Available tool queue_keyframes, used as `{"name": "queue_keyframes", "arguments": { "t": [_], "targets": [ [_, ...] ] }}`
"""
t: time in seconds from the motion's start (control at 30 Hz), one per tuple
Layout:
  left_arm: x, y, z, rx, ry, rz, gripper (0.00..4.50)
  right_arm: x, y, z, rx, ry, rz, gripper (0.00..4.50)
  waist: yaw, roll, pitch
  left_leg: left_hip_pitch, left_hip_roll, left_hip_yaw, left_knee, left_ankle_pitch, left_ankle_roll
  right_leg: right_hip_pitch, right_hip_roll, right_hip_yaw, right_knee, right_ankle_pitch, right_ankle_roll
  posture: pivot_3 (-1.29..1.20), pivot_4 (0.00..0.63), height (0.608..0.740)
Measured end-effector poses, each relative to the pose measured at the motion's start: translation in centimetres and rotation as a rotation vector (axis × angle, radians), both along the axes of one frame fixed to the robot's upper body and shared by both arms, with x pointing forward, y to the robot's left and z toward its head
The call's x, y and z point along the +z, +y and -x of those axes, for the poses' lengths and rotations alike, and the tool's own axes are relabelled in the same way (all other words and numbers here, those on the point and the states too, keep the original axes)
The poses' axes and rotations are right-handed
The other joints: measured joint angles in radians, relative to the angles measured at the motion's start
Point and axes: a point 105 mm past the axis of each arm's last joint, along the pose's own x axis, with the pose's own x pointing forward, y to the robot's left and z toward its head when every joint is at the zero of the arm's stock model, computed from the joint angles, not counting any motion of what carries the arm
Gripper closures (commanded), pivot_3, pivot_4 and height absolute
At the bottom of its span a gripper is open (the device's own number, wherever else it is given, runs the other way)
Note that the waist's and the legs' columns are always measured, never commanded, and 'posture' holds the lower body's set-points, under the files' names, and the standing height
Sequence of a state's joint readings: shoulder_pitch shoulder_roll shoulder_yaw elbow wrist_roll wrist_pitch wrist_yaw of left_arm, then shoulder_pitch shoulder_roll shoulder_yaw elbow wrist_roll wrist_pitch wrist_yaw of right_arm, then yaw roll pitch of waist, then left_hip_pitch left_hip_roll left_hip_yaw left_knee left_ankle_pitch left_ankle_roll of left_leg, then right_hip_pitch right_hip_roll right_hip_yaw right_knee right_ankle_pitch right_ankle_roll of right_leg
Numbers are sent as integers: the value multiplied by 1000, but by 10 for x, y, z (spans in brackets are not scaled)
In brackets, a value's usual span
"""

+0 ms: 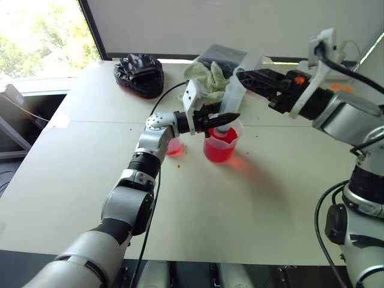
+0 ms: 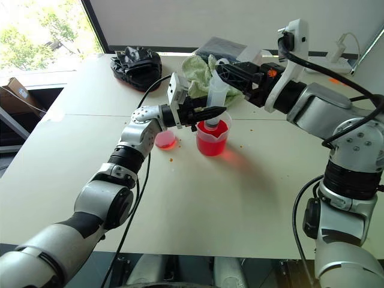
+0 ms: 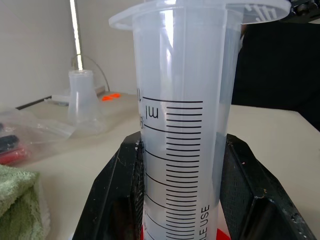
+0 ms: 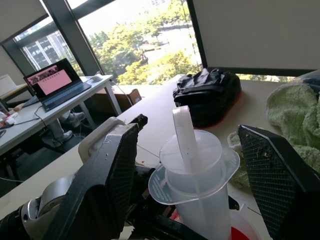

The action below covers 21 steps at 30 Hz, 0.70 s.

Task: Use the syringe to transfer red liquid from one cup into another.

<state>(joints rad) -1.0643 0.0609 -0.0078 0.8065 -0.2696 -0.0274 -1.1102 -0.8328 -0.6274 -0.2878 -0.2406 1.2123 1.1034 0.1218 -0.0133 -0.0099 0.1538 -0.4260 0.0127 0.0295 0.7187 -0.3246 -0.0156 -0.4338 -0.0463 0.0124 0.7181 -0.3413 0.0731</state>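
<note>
On the far left of the bench [image 1: 78,198] lies a black bag [image 1: 140,74] near the window. Next along, the small narrow cup [image 2: 165,140] stands on the bench with a shallow layer of red liquid in it, just beside the left forearm. The left claw [image 2: 209,112] reaches in from the left, its black fingers [image 3: 112,200] clamped tight on the lower barrel of the syringe [image 2: 216,96]. The syringe stands upright, its tip down inside the beaker [image 2: 212,138], which is touching nothing else and sits just to the right of the small cup. The beaker holds red liquid [image 2: 211,144] to roughly half its height. In the left wrist view the barrel's printed scale runs between the two fingers, and the barrel looks clear of liquid along the part that shows. Behind the beaker a green cloth [image 2: 201,69] lies crumpled. The right claw [image 4: 192,160] comes in from the right at the syringe's top, its fingers spread wide on either side of the flange and white plunger [image 4: 184,132], touching neither.
</note>
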Motion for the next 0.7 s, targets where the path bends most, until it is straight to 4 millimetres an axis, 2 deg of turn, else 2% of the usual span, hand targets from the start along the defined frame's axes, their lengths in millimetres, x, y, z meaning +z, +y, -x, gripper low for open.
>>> {"name": "queue_keyframes", "arguments": {
  "t": [0.3,0.7],
  "targets": [
    [0,0,0,1,0,0,3082,-7,5,-6,-24,3,28,1253,0,0,0,0,0,0,0,0,0,0,0,0,0,0,0,0,150,711],
    [0,0,0,3,0,0,3082,-7,1,-10,-44,1,33,1253,0,0,0,0,0,0,0,0,0,0,0,0,0,0,0,0,150,711]
  ]
}}
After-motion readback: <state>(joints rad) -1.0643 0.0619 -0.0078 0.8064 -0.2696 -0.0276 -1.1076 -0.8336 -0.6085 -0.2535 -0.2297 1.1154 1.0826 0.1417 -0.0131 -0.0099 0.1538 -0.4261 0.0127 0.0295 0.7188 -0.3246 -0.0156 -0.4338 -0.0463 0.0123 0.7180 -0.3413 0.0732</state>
